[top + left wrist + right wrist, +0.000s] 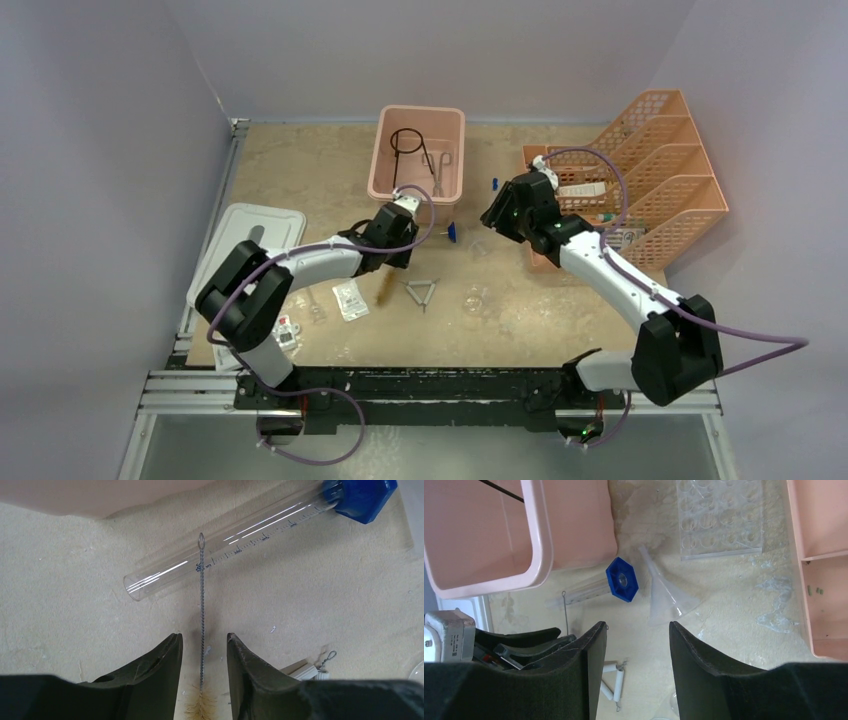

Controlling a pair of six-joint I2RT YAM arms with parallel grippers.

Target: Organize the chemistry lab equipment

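Note:
A test-tube brush with a twisted wire stem (202, 605) and tan bristles (385, 290) lies on the table. My left gripper (204, 639) is open and straddles the stem without touching it. Just beyond lies a clear graduated cylinder (225, 550) with a blue base (622, 579). My right gripper (636, 625) is open and empty above the table, near a clear funnel (664, 592). The wire triangle (422, 291) lies in front of it. The black wire ring (408, 142) and metal tongs (440, 165) lie in the pink tub (383, 170).
White packets (350, 300) and the tub's white lid (250, 240) lie to the left. A clear dish (476, 297) sits near the triangle. A clear well tray (719, 520) lies beside the orange racks (640, 180) at right.

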